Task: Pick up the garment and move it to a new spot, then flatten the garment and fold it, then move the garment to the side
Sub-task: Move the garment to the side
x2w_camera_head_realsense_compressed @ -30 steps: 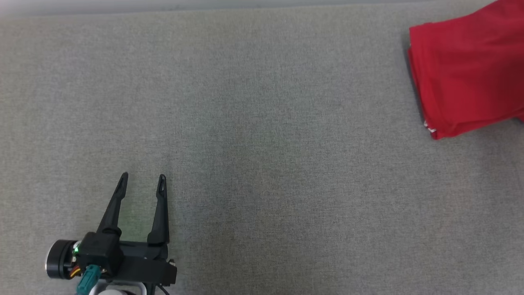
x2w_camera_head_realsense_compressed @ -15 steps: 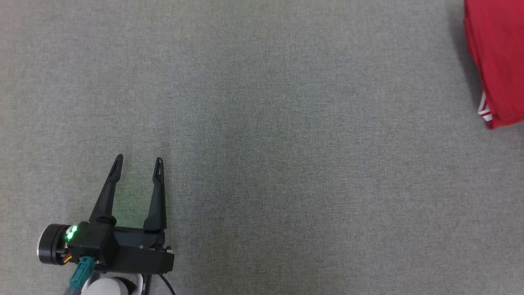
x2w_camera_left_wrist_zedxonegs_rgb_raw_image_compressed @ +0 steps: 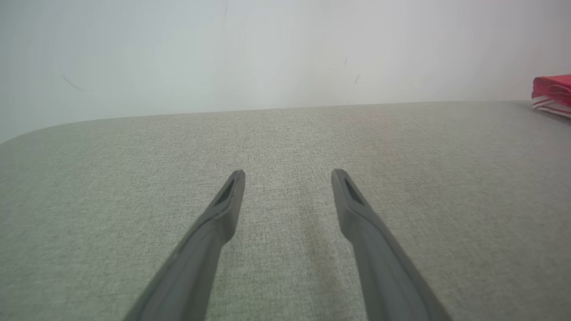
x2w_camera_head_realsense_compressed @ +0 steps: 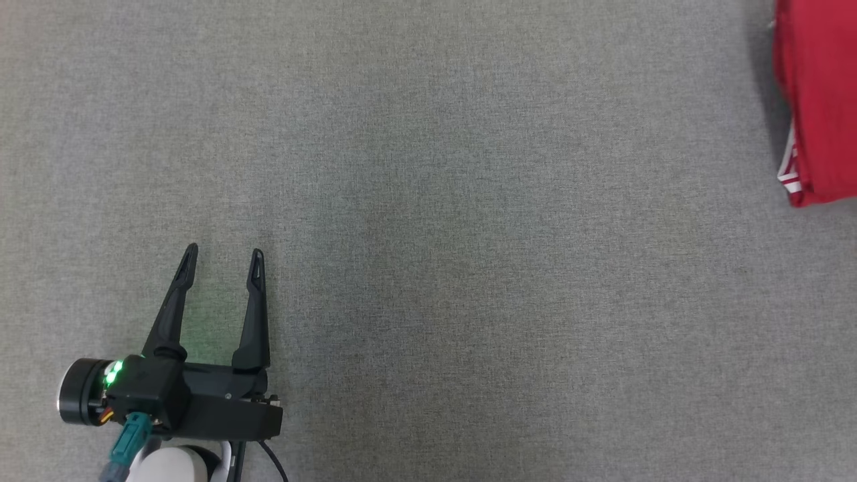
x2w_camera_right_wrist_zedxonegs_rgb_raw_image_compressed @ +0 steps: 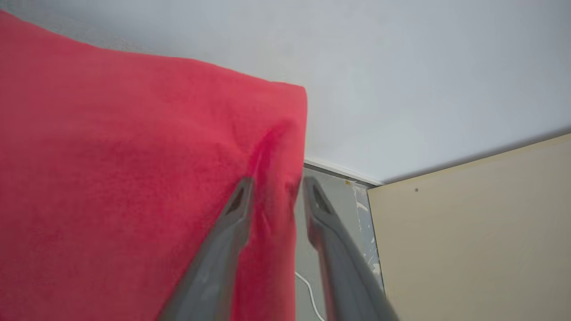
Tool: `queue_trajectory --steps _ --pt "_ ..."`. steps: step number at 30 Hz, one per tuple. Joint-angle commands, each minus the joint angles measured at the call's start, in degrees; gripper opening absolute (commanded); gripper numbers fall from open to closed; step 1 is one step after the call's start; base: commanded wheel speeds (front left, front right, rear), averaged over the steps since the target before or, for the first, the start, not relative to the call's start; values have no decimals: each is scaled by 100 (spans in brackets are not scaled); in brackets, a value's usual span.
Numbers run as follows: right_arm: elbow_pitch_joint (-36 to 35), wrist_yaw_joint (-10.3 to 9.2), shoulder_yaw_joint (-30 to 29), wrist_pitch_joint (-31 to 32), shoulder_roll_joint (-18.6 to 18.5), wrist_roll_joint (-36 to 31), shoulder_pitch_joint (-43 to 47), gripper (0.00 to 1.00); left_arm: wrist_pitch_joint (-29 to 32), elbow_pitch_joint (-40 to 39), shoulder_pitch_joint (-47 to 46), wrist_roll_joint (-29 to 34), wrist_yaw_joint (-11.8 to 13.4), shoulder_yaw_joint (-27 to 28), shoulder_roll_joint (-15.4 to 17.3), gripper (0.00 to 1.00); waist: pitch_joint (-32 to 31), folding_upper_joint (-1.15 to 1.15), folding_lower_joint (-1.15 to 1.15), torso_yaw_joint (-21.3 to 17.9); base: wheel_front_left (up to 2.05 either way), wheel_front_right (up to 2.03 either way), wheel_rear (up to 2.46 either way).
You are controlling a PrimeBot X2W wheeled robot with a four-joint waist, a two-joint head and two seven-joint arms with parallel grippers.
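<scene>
Red garment (x2w_camera_head_realsense_compressed: 820,100), folded, lying at right side of grey counter (x2w_camera_head_realsense_compressed: 469,234); right hand (x2w_camera_right_wrist_zedxonegs_rgb_raw_image_compressed: 277,185) released, fingers parted either side of its edge; left hand (x2w_camera_head_realsense_compressed: 223,251) wide open, empty, well apart.

I am holding my left hand (x2w_camera_head_realsense_compressed: 224,251) spread wide over the tabletop (x2w_camera_head_realsense_compressed: 469,234); the red garment (x2w_camera_head_realsense_compressed: 820,100) is lying far right.

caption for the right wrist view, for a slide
Right end effector, fingers parted, straddles the edge of the red garment
</scene>
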Motion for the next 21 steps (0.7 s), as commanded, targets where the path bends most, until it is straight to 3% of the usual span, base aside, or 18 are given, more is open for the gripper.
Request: queue_trajectory --steps 1,7,16,21 --pt "-3 -1 -6 -55 15 -64 -43 100 -5 4 -42 -45 8 16 13 100 -13 -1 0 -1 0 0 0" --pt "23 -1 -114 -445 142 -537 -269 100 -5 59 99 -64 8 128 5 100 -242 -1 0 -32 0 0 0" --pt "-80 -1 -710 -1864 913 -584 137 100 -5 170 515 -89 10 392 -33 100 -928 -1 0 -126 0 0 0" --pt "-383 -1 -1096 -2230 1357 -681 697 100 -5 224 789 -120 22 564 -47 100 -1321 -1 0 -181 0 0 0"
